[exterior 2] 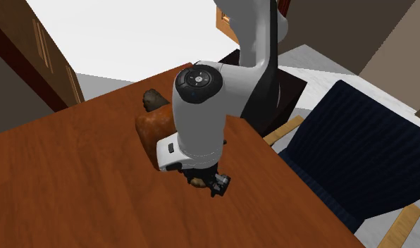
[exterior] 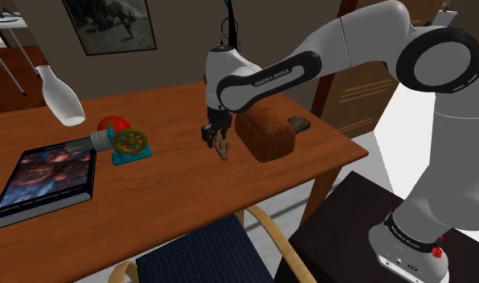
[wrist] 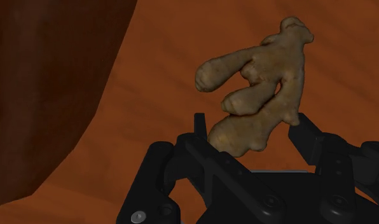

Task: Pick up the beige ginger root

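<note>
A knobbly beige ginger root [wrist: 261, 89] sits between my black fingers, which stand apart on either side of its lower lobe. My gripper [wrist: 252, 130] is open around it. In the shoulder view the gripper [exterior: 218, 137] points down over the middle of the wooden table [exterior: 173, 185], with the ginger root [exterior: 223, 149] beneath its tips just left of a brown loaf. In the second exterior view the white wrist hides most of the gripper [exterior 2: 203, 180]; a bit of the ginger root [exterior 2: 198, 184] peeks out beneath. Whether the root touches the table I cannot tell.
The brown bread loaf [exterior: 266, 133] lies close beside the gripper, with a small dark lump [exterior: 299, 123] behind it. Further left are a red apple [exterior: 110, 125], a teal holder [exterior: 132, 147], a tilted white bottle [exterior: 59, 96] and a book [exterior: 49, 178]. A dark-cushioned chair [exterior: 206, 253] stands at the front edge.
</note>
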